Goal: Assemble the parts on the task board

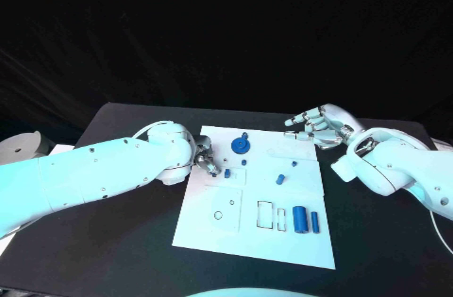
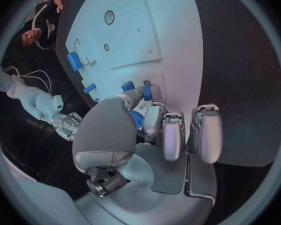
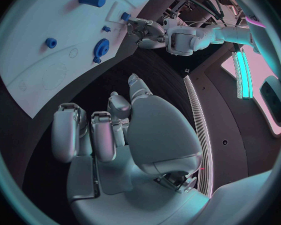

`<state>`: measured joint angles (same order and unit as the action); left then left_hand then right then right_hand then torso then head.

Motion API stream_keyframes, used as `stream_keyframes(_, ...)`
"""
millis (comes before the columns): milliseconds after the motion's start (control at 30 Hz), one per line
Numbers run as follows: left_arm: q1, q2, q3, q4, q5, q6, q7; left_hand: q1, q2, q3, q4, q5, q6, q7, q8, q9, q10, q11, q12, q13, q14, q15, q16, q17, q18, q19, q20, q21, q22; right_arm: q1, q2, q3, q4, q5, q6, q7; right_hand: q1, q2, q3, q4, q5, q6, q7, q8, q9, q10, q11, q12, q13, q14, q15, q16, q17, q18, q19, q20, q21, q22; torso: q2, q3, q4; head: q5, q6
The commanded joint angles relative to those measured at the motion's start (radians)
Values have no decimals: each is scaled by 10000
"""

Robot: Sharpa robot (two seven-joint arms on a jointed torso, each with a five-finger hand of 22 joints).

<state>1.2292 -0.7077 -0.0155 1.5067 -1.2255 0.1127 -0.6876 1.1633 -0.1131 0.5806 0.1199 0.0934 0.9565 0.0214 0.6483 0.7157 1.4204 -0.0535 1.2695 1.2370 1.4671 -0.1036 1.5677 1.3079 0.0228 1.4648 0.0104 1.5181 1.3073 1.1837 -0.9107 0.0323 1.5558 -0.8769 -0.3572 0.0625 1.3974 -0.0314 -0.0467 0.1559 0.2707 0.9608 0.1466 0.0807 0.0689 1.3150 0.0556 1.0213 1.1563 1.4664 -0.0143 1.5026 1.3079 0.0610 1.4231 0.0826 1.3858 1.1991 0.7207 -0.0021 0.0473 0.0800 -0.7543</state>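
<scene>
Lying on the white task board point(image 1: 283, 244) are several blue parts: a gear-shaped one point(image 1: 241, 143) near the far edge, a small peg point(image 1: 279, 178) toward the middle, and a cylinder point(image 1: 299, 219) with a slim bar point(image 1: 315, 222) just beside it at the near right. At the board's left edge a small blue piece point(image 2: 147, 91) sits at the fingertips of the left hand point(image 1: 205, 159), which pinches it above the board. The right hand point(image 1: 321, 127) hovers above the black table point(image 1: 378, 244) off the far right corner, fingers apart, holding nothing, well apart from the parts.
</scene>
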Motion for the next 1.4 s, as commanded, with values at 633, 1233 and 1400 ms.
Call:
stream_keyframes(633,-125,69,-66,-119,179,649,-434,181,182,469,-460,-142,-1,-55,-26,-5,67,19,-24,-6,1037,6,31,2629,-57,782,-49,-5,2088,-6,6,0,2,-94,117,39,-96,-5,-70,16,44,68,-24,-5,7,-38,-13,26,-7,805,-78,-63,1662,146,-41,-22,-59,-11,0,-2,-2,-11,-25)
stream_keyframes(1233,-144,61,-66,-184,285,665,-489,-813,-402,-1024,402,-102,243,-70,-299,-343,62,12,1,37,1037,-8,31,2629,-80,824,-46,60,2173,-6,-1,0,5,-94,96,33,-96,-5,-70,16,44,68,-24,-5,7,-38,-13,26,-7,805,-78,-63,1662,146,-41,-22,-59,-11,2,0,-3,-20,-35)
stream_keyframes(1400,-144,62,-66,-209,288,662,-500,-853,-418,-1294,592,-95,295,-72,-332,-403,71,10,23,63,1037,-13,31,2629,-83,831,-52,71,2187,-6,-2,0,5,-94,94,32,-96,-5,-70,16,44,68,-24,-5,7,-38,-13,26,-7,805,-78,-63,1662,146,-41,-22,-59,-11,-2,1,-2,-26,-34)
